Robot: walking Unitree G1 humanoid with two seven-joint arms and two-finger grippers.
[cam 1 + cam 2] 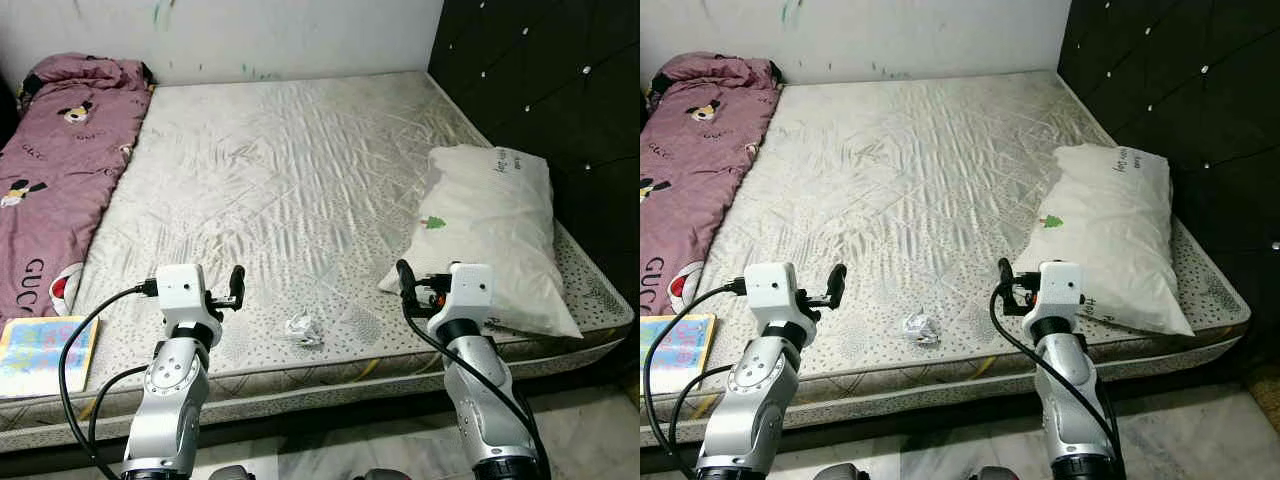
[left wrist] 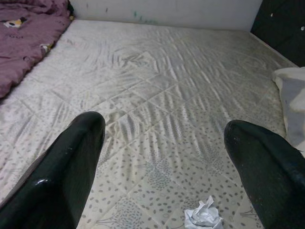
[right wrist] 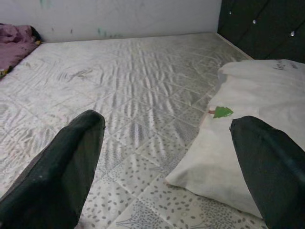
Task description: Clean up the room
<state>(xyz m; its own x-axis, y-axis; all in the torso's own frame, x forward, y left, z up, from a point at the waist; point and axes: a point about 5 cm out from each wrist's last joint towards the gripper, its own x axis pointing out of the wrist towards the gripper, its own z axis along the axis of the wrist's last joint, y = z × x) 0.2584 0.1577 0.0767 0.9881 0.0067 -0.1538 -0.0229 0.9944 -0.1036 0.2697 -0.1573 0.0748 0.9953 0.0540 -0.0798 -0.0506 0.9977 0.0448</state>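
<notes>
Paper (image 1: pixel 303 327), crumpled white wad, lies on quilted mattress (image 1: pixel 290 180).

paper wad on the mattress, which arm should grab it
Left, probably. The paper wad lies near the mattress front edge, closer to the left gripper, whose open fingers have yet to reach it. The right gripper is by the pillow.

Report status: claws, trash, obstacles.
Left claw and right claw open, empty, over mattress edge. Crumpled paper between them, untouched. Nothing blocking.
</notes>
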